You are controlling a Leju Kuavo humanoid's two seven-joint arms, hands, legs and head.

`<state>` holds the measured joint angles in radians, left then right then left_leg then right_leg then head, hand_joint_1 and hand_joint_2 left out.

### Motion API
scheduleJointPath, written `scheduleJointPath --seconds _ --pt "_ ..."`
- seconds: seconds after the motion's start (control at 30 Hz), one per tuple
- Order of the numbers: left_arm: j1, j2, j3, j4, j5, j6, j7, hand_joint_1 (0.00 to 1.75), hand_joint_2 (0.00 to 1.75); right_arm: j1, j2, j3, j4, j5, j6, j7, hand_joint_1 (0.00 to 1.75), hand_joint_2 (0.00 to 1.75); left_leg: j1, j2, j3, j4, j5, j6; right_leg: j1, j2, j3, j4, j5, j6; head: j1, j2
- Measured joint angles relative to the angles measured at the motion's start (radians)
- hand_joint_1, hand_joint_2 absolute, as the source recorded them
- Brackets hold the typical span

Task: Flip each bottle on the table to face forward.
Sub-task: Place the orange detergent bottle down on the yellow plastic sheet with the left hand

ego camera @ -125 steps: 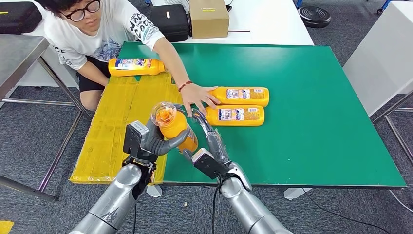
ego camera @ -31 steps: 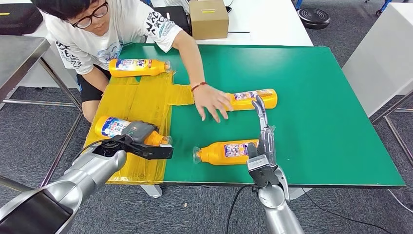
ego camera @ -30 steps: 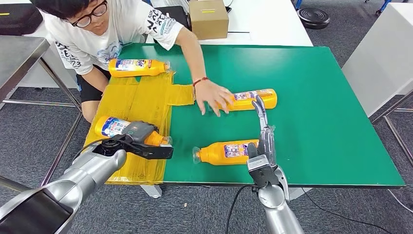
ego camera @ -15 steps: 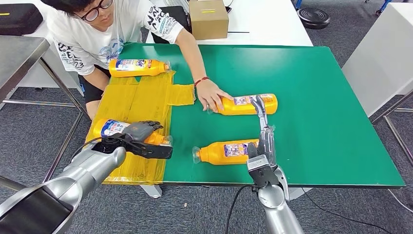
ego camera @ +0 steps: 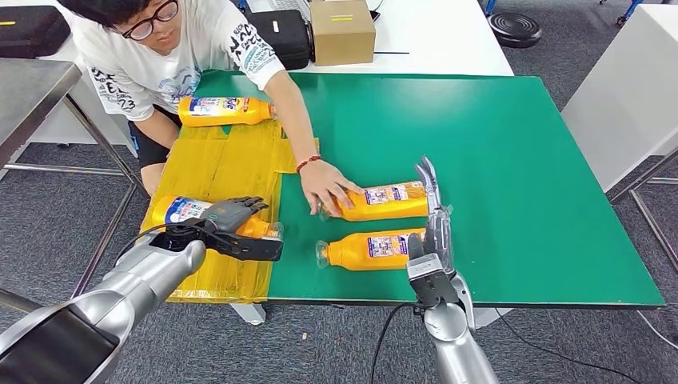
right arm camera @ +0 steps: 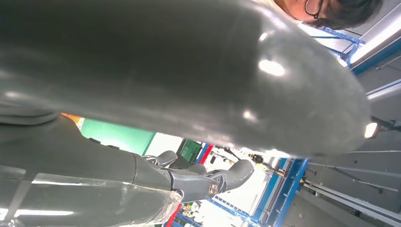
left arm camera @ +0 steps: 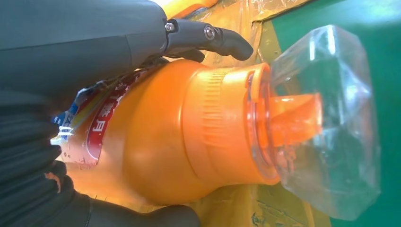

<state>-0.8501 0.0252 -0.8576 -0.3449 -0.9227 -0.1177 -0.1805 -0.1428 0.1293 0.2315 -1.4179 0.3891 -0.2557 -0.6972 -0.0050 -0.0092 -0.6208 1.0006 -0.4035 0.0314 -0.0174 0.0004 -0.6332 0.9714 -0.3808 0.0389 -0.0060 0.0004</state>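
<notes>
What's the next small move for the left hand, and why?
Probably lift the left hand clear of the bottle on the yellow sheet. That bottle lies flat with its label up, and the fingers look spread over it, not wrapped. Two more bottles wait on the green table; the person's hand rests on the farther one, so the nearer one seems the safer next target.

a green table (ego camera: 520, 160) carried a yellow taped sheet (ego camera: 224, 168) along its left side. the left hand (ego camera: 228, 216) rested on an orange bottle (ego camera: 185, 210) lying on that sheet. the right hand (ego camera: 430, 210) stood upright, fingers straight, beside two orange bottles: the near bottle (ego camera: 372, 250) and a far bottle (ego camera: 382, 200) touched by a person's hand (ego camera: 324, 186). another bottle (ego camera: 224, 110) lay at the table's far left.
</notes>
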Motion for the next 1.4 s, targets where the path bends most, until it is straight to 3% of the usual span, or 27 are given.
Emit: scheduleJointPath --seconds 0.53,0.83,1.1,1.4 --pt "-0.020 0.014 -0.001 0.000 -0.007 -0.028 -0.030 0.00 1.75 0.000 0.000 -0.002 0.000 -0.002 -0.002 0.000 0.00 0.00 0.000 0.000 0.000 0.000 0.000 0.000 0.000 0.000 0.000 0.000 0.000 0.000 0.000 0.000" --pt "-0.080 0.060 0.002 -0.028 0.025 -0.069 -0.075 0.00 1.75 -0.005 -0.002 -0.002 0.009 -0.028 -0.015 0.000 0.00 0.00 0.001 0.000 0.000 0.000 0.000 0.000 0.000 0.000 0.000 0.000 0.000 0.000 0.000 0.000" --pt "-0.084 0.085 0.004 -0.076 0.065 -0.072 -0.104 0.00 1.75 -0.006 -0.007 0.002 0.021 -0.041 -0.024 0.000 0.00 0.00 0.000 0.000 -0.001 0.000 0.000 0.000 0.000 0.000 -0.001 0.000 0.000 0.000 0.000 0.000" --pt "-0.092 0.107 0.003 -0.145 0.128 -0.150 -0.132 0.00 1.75 -0.016 -0.010 0.001 0.029 -0.044 -0.022 0.000 0.00 0.00 0.000 0.000 -0.001 0.000 0.000 0.000 0.000 0.000 -0.001 0.000 0.000 0.000 0.000 0.000"
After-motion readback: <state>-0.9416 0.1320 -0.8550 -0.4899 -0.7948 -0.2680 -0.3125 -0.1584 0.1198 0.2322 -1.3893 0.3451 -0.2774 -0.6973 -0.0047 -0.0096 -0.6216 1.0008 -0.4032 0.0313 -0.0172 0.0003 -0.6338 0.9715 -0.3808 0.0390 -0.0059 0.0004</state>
